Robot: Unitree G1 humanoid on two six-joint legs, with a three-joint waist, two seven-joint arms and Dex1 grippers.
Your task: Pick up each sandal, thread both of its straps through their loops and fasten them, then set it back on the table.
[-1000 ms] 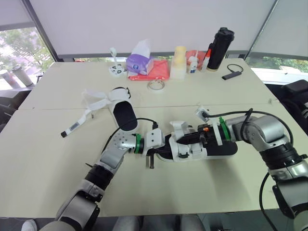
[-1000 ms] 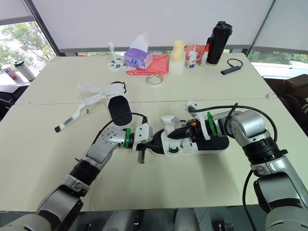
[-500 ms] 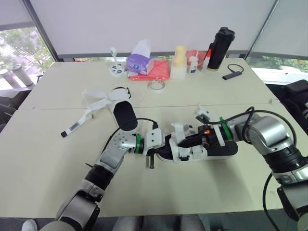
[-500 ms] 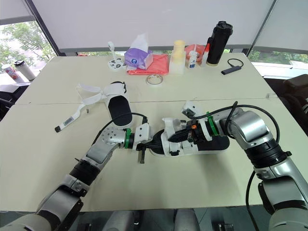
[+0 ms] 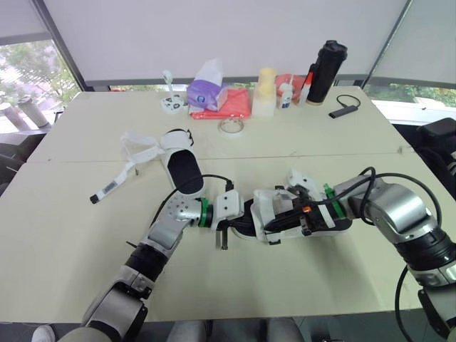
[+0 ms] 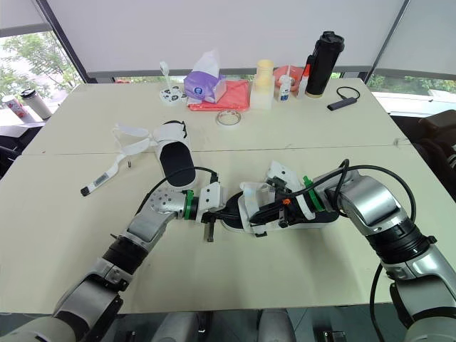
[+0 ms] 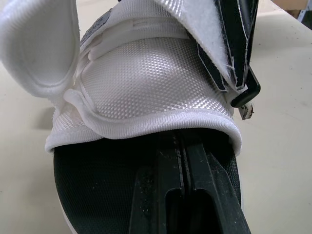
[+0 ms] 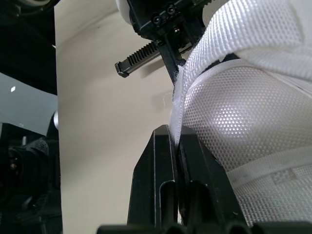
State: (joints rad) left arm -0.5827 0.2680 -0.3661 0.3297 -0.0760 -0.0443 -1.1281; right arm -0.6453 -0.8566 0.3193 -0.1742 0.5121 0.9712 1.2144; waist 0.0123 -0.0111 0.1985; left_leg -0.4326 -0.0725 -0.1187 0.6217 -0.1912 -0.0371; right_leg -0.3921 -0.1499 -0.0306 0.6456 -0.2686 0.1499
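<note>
- Spare sandal [image 5: 182, 169]: far left on the counter [image 5: 306, 285], black footbed up. Long axis runs far to near. Its loose straps [image 5: 139, 148] are flung out to the left, unfastened.
- Left gripper [image 5: 236, 218]: near centre. Jaws closed, apparently on the left end of the worked sandal's sole, steadying it.
- Worked sandal [image 5: 267, 209]: near centre of the counter, between the two grippers. Long axis lies left to right, its left end at the left jaws and its right end under the right arm. Toe or heel leading: cannot tell.
- Handling, as judged: a light item. The sole looks firm enough to clamp at one end. The white mesh strap [image 8: 229, 92] looks soft and limp, likely to fold or slip from a weak pinch. Best held at the strap's free edge, with the sole end braced.
- Right gripper [image 8: 174, 139]: right of centre, reaching left over the sandal. Jaws pinched closed on the edge of the white mesh strap.
</note>
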